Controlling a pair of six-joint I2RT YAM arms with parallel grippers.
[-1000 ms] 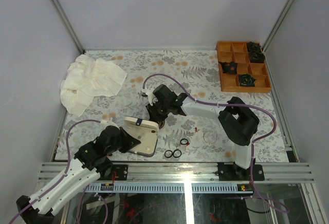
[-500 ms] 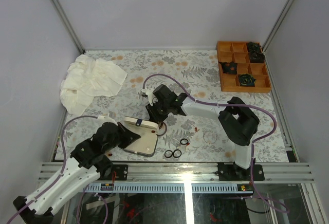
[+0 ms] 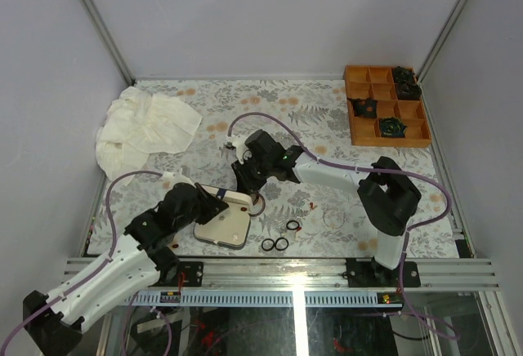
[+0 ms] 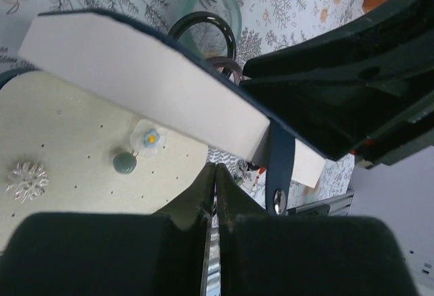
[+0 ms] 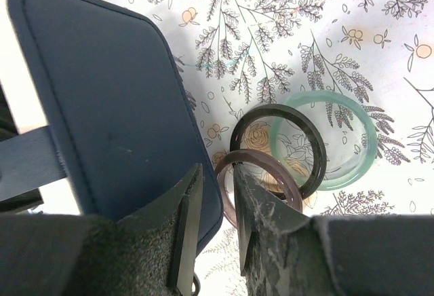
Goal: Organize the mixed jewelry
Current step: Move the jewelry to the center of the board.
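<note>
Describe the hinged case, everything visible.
The case lies open near the table's front: dark navy shell, cream perforated lining. The base lies flat, holding a silvery snowflake-like piece, a teal bead and a flower stud. The lid tilts up, a snap strap hanging from it. The right gripper is just behind the lid; the shut left gripper points at the base's rim.
</note>
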